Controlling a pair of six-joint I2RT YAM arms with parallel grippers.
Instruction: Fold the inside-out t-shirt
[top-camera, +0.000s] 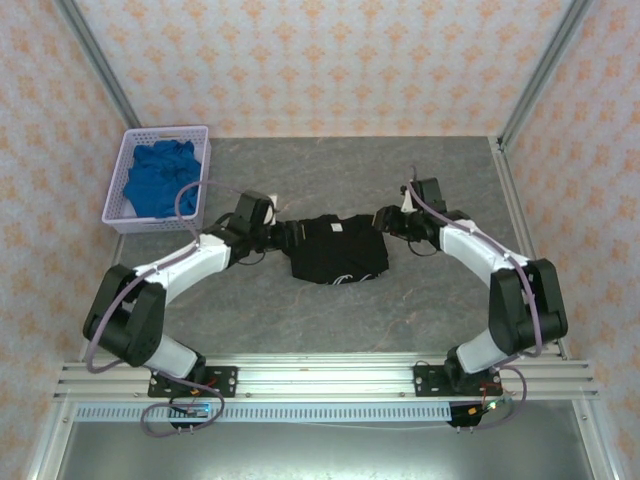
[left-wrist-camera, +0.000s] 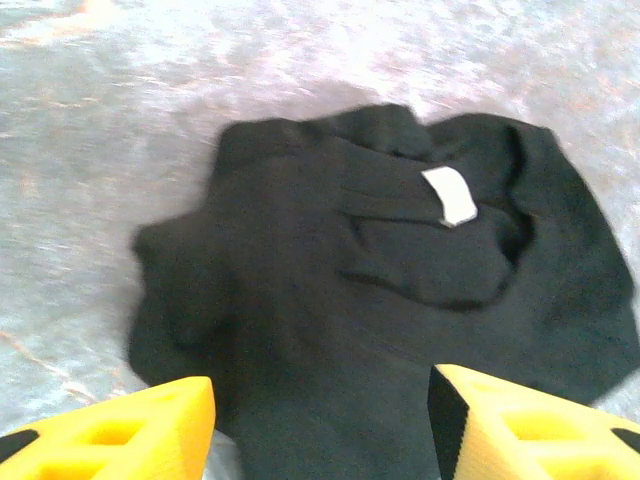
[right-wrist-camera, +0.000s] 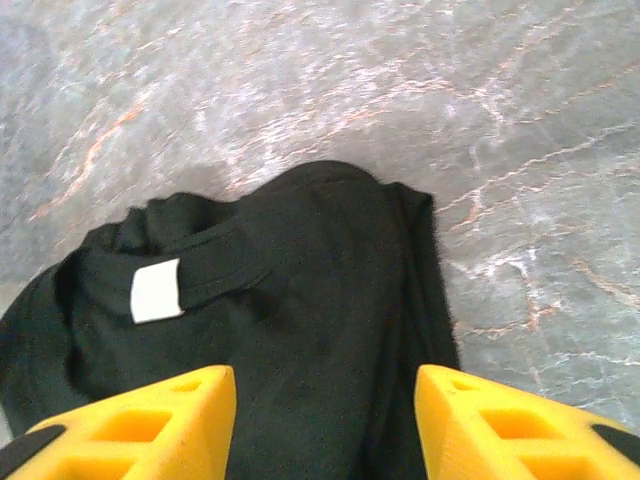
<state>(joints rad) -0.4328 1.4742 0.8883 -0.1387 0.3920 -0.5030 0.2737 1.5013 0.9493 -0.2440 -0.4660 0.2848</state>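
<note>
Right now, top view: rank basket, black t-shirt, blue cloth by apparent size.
1. basket, clearly largest.
2. black t-shirt, bunched up.
3. blue cloth, only slightly smaller than the shirt; treat that pair as near alike.

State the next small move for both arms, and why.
Probably bring both grippers down to grasp the t-shirt again. The left gripper and right gripper stand open, holding nothing, and the t-shirt lies as a compact bundle on the table, neck tag up.

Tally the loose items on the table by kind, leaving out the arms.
black t-shirt: 1
blue cloth: 1
lavender basket: 1
Total: 3
</note>
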